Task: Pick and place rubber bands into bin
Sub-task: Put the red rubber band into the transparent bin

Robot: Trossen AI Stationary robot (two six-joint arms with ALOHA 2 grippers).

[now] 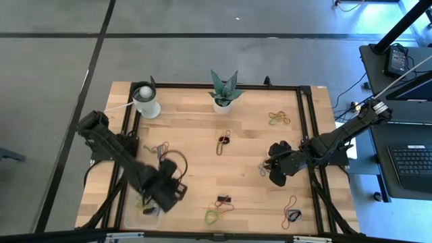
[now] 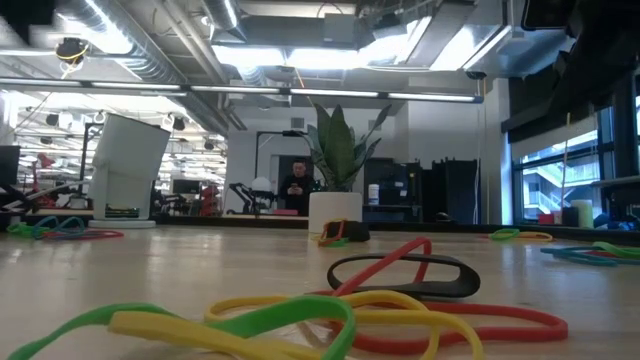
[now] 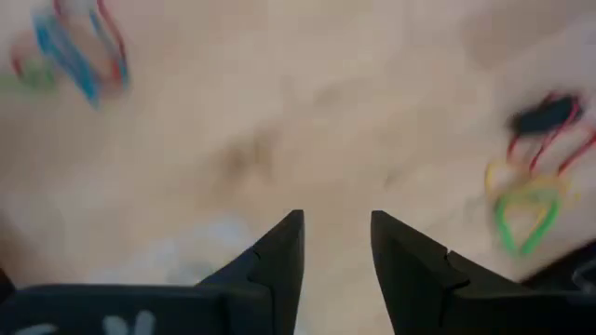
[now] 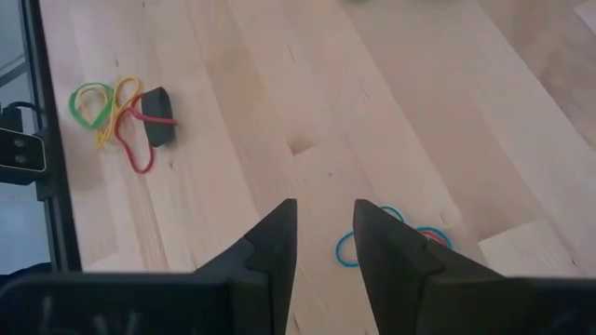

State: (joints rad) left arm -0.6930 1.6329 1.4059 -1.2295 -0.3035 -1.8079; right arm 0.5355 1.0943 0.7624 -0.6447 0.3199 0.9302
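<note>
Release step: left pincer (image 3: 335, 247) hovering narrowly parted, empty, over the surface (image 1: 256, 142). Next: reaching for rubber bands (image 3: 526, 200) nearby.

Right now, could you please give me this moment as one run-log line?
left gripper: open, empty, over bare table | right gripper: open, empty, above blue rubber bands | bin: visible

The worktop (image 1: 250, 145) is pale blond wood with a black frame. At the low view's bottom, rubber bands (image 2: 300, 315) show green, yellow and red around a black loop. Upper centre in the high view, a green-leaved plant (image 1: 223, 86) sits in a white pot.
</note>
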